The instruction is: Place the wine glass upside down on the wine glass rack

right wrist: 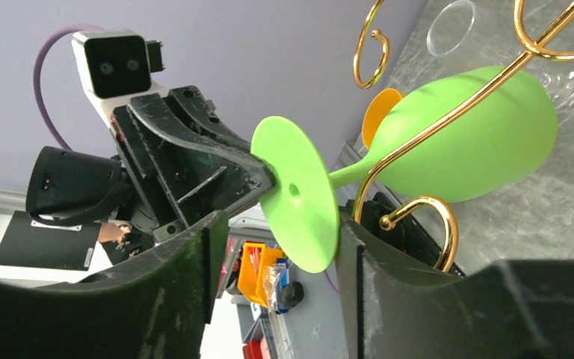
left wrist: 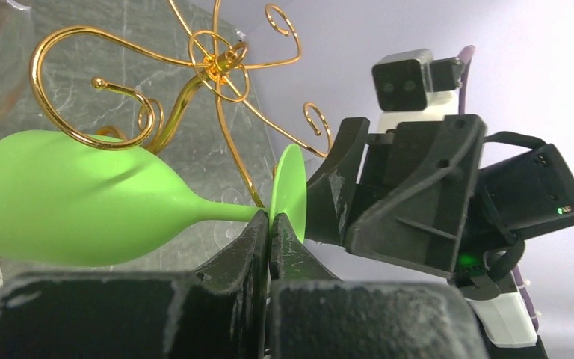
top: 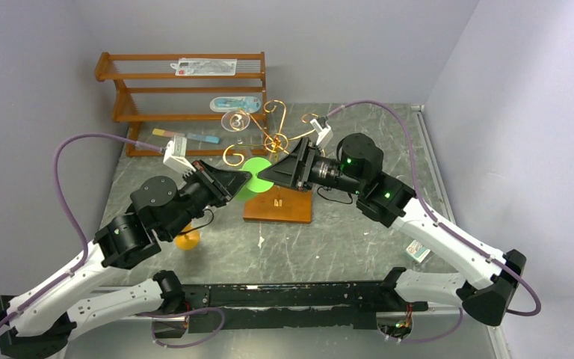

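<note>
The green wine glass (left wrist: 67, 198) is upside down in the air, bowl pointing away from its foot disc (top: 254, 170). My left gripper (left wrist: 270, 221) is shut on the rim of the foot. My right gripper (right wrist: 280, 224) is open, its fingers on either side of the foot (right wrist: 295, 191), which is close to one finger. The gold wine glass rack (top: 273, 138) stands on its wooden base (top: 278, 206). One scroll arm (right wrist: 418, 206) crosses the stem just behind the foot; I cannot tell whether they touch.
A brown slatted shelf unit (top: 183, 97) with small packets stands at the back left. A clear glass (top: 238, 121) hangs upside down on the rack. An orange glass (top: 187, 238) lies under my left arm. A small packet (top: 418, 250) lies at the right.
</note>
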You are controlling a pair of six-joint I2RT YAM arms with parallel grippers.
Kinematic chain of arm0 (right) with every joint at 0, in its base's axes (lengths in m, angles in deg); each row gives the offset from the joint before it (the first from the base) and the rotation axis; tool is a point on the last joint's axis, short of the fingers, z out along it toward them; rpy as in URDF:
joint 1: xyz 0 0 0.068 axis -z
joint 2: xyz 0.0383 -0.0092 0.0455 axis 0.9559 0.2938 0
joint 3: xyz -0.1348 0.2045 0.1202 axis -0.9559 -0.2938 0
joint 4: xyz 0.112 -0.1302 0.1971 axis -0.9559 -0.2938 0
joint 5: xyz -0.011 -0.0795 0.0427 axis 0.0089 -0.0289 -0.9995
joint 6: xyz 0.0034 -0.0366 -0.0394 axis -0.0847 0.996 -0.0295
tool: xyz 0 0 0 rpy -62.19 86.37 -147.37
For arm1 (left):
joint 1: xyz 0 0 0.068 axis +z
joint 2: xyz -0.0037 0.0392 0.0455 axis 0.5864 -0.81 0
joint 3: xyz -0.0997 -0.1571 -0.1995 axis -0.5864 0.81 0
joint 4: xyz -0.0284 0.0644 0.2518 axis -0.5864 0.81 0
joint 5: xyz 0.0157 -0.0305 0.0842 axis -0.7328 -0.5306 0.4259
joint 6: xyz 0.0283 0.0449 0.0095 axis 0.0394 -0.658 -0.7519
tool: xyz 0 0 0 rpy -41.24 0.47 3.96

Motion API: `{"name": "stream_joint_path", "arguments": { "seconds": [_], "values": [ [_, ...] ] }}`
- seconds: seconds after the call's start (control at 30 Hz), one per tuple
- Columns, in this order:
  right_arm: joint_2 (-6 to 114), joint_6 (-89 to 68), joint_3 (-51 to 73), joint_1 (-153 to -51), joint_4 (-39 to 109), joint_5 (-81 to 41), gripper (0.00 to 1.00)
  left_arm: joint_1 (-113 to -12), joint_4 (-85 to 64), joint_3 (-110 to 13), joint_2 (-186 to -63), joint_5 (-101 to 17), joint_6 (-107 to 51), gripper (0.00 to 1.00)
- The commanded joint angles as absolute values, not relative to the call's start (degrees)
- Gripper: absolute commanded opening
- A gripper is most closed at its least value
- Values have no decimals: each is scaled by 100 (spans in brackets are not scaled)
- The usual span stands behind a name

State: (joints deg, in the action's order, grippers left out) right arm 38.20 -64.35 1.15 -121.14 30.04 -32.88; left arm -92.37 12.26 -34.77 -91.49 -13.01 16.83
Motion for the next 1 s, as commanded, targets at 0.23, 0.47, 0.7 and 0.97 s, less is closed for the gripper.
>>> {"name": "stream_joint_path", "arguments": {
  "seconds": [0.23,0.47,0.7,0.97],
  "values": [
    [3257,-5947,451,-12064,2453,-2139,75,-9251,1037,-3459,-9206,-379,2203,5],
    [3069,-5790,498,-12061,2285,-1712,78,-9229,648,-3275,-9324,146,2179,5],
    [2903,-5825,347,-12064,2371,-1485,78,-8943,158,-3194,-9603,-71,2194,5],
    [2665,-5890,144,-12062,2563,-1340,78,-8431,-129,-3093,-9797,-296,2381,5]
  ]
}}
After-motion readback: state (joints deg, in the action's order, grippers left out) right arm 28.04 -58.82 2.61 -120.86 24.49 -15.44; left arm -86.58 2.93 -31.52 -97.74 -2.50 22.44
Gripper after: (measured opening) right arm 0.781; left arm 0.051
